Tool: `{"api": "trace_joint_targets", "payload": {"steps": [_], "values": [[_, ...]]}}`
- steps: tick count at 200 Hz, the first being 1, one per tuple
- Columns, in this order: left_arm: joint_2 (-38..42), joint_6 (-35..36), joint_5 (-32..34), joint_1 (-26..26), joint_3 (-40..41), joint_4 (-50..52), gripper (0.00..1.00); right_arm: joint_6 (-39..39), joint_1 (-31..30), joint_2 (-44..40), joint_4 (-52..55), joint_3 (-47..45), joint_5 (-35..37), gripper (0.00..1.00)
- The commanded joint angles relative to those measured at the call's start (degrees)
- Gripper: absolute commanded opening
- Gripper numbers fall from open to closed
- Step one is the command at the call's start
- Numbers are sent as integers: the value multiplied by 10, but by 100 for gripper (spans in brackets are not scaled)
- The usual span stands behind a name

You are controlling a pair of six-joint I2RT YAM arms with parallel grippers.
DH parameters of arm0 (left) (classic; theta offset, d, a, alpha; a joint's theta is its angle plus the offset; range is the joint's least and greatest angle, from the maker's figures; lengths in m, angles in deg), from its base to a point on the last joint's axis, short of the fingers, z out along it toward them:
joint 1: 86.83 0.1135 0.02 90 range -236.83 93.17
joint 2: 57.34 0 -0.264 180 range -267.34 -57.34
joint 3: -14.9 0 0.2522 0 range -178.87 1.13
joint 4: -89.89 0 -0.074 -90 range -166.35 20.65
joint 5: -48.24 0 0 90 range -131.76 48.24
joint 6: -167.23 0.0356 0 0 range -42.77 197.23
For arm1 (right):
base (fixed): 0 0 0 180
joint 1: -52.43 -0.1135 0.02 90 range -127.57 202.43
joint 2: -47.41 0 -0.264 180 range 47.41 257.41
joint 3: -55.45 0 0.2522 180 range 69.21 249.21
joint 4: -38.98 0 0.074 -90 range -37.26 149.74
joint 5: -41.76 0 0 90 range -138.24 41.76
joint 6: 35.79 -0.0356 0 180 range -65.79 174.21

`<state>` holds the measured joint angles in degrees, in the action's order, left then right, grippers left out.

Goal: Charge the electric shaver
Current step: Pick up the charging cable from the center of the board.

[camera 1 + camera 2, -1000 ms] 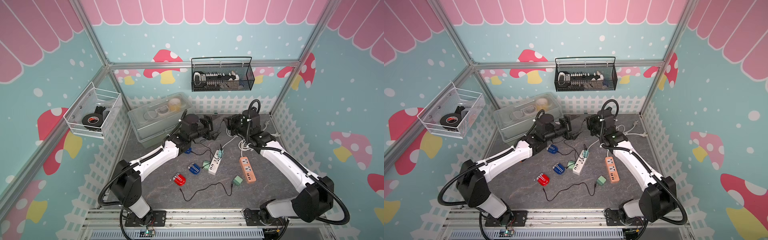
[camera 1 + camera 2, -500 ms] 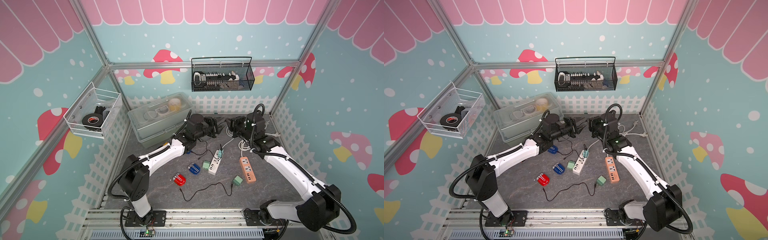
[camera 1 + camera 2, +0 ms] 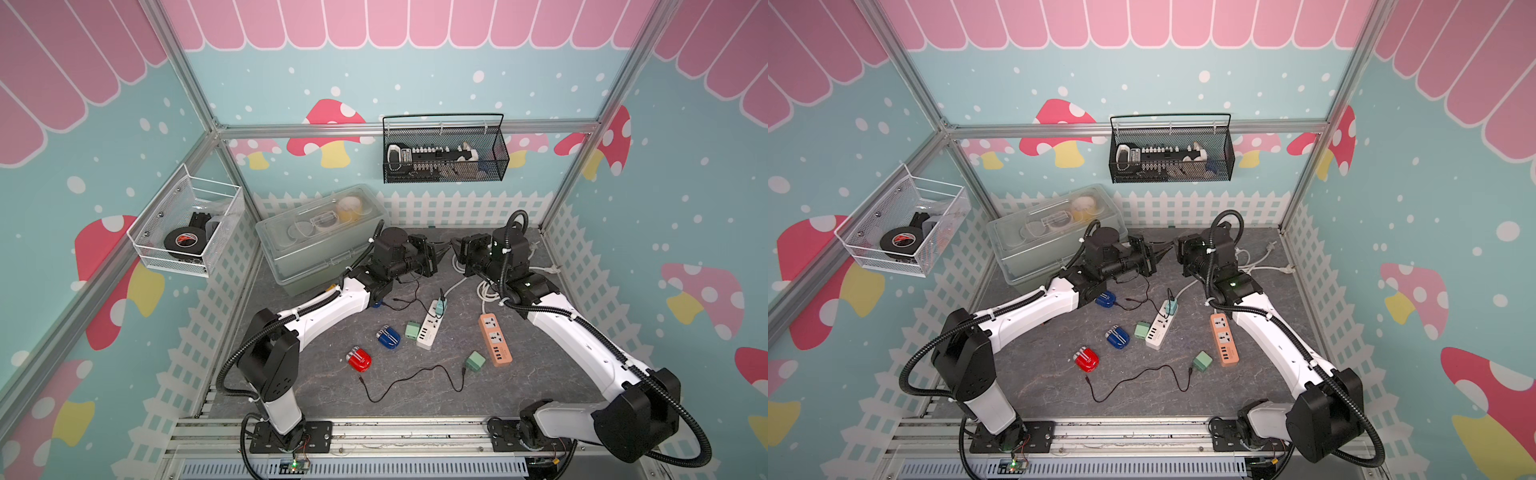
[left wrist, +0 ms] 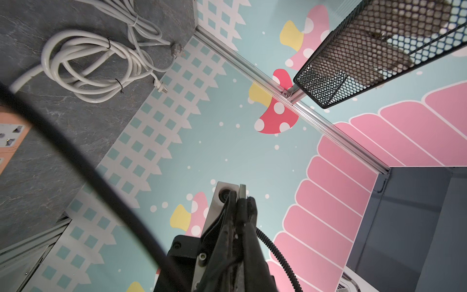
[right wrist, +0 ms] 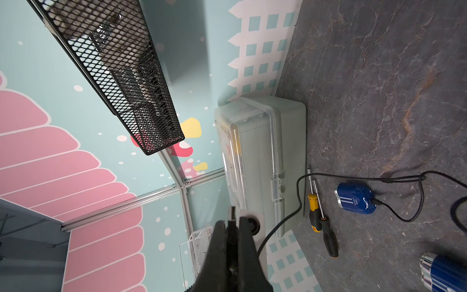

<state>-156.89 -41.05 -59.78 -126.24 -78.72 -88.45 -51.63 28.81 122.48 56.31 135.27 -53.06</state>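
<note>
Passing the USB plug (image 5: 232,211) at twelve o'clock over the table (image 3: 519,374), right gripper (image 5: 231,222) and left gripper (image 4: 238,199) both pinched it, so the right ought to have released only once the left held square.

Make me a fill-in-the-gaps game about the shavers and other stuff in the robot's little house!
1. Only one shaver is not blue; it is ___.
2. The power strip nearer the right arm is ___.
3. The roll of tape lies in the ___ wire basket.

Missing words: red; orange; white.
</note>
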Motion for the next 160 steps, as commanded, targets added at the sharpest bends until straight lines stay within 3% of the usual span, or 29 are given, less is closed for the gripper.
{"api": "trace_joint_targets", "payload": {"steps": [1, 16, 67, 114, 140, 160], "values": [[1, 1, -15, 9, -6, 29, 19, -14, 1, -7, -3, 0, -4, 0], [1, 14, -16, 15, -6, 36, 20, -15, 1, -12, 2, 0, -6, 0], [-10, 29, -24, 19, -13, 26, 5, -20, 1, -18, 13, -7, -14, 0], [-5, 34, -32, 19, -6, 19, 0, -23, 2, -14, 12, -9, -20, 0], [6, 49, -41, 26, 5, 19, 0, -12, 10, -17, 23, -9, -35, 35], [12, 67, -56, 35, 6, 23, 0, -12, 19, -24, 21, -23, -48, 43]]}}
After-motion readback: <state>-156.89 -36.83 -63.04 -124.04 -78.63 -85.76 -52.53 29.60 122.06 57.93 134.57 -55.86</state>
